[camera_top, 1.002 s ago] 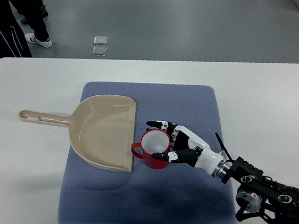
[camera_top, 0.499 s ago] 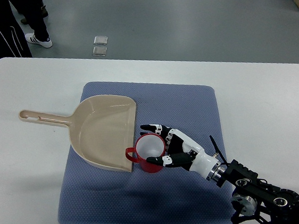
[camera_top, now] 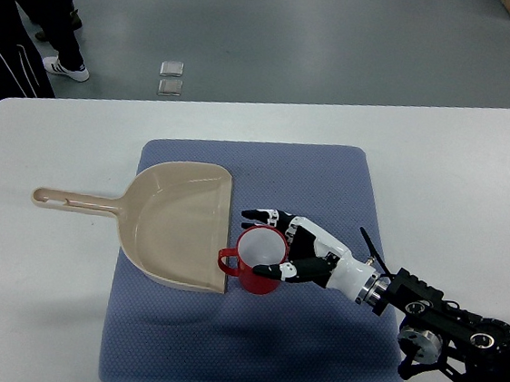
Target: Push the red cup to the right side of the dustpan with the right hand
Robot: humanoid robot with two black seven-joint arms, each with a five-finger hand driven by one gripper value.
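Red cup beside dustpan, right hand fingers cupped around it

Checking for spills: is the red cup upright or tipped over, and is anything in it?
Upright and empty: the red cup shows its round mouth and bare white inside, beside the dustpan.
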